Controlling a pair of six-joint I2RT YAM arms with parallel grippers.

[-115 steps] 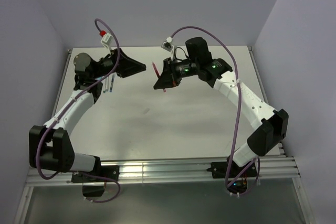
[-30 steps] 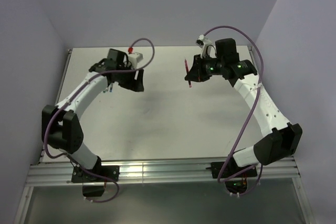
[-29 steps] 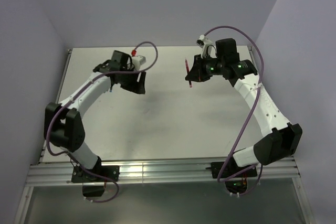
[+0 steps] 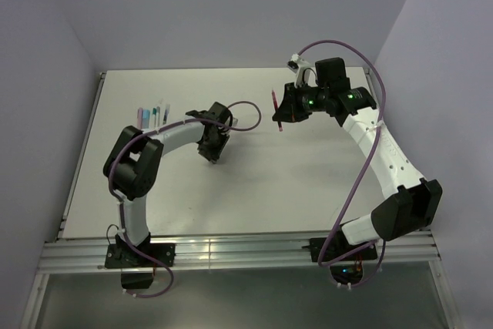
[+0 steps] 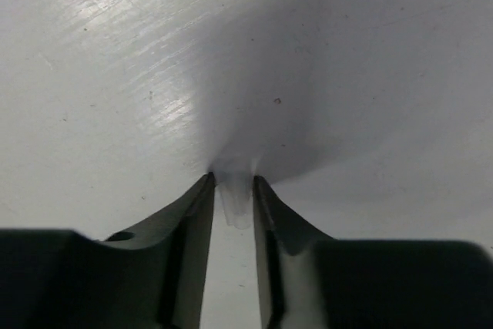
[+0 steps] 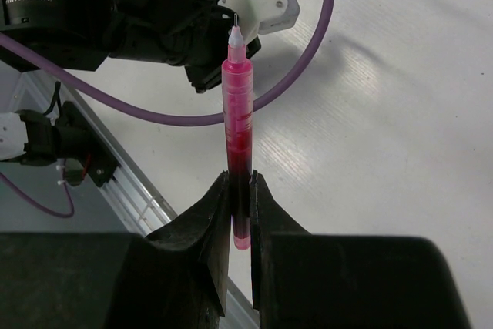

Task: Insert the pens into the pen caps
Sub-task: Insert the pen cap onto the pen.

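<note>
- Left wrist view gives us the left gripper (image 5: 233,184) low over the white matte table (image 5: 115,75). Its black fingers flank a short, pale translucent plastic pen cap (image 5: 236,207) lying on the surface.
- We see the jaws close beside the cap on both sides, but we cannot tell whether they press it.
- We find the right gripper (image 6: 239,186) pinching a slim red translucent plastic pen (image 6: 238,113) near its rear end, white tip pointing away from the fingers.
- From above, we see that pen held over the table's far middle, apart from the left gripper.
- We also see a row of thin pale sticks (image 4: 152,115) with pink, blue and teal ends lying at the far left.
</note>
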